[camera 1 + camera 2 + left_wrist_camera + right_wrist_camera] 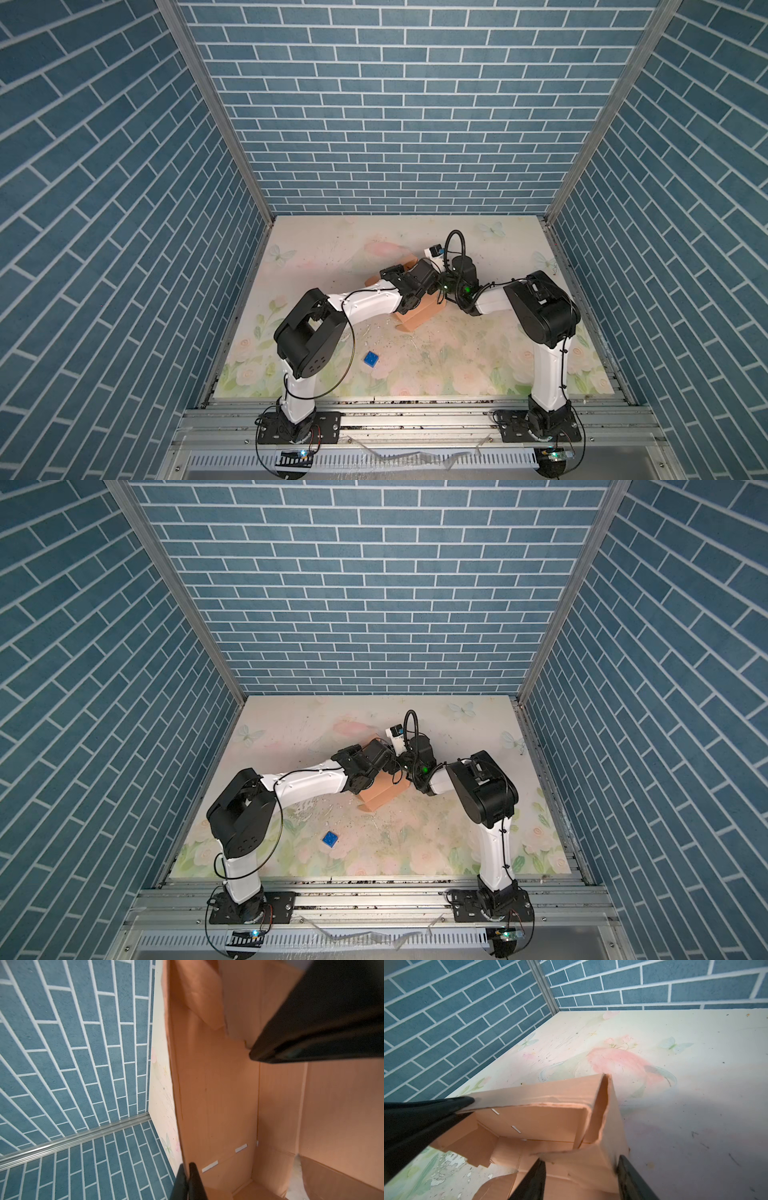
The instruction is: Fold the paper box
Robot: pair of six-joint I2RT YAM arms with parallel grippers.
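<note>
Left wrist: left tool point(187, 1166) pinched on paper box point(218, 1095) wall; right tool point(581, 1160) parted, straddling its side.

My left arm point(365, 301) and right arm point(492, 300) bend inward, wrists close together. My left gripper point(187, 1165) is pinched tight on the box point(218, 1095) wall. My right gripper point(581, 1180) has its fingers spread apart.

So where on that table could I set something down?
Bare table lies between the blue cube and the right arm, and along the back wall. It's crowded mid-table, where both arms meet over the paper box.
</note>
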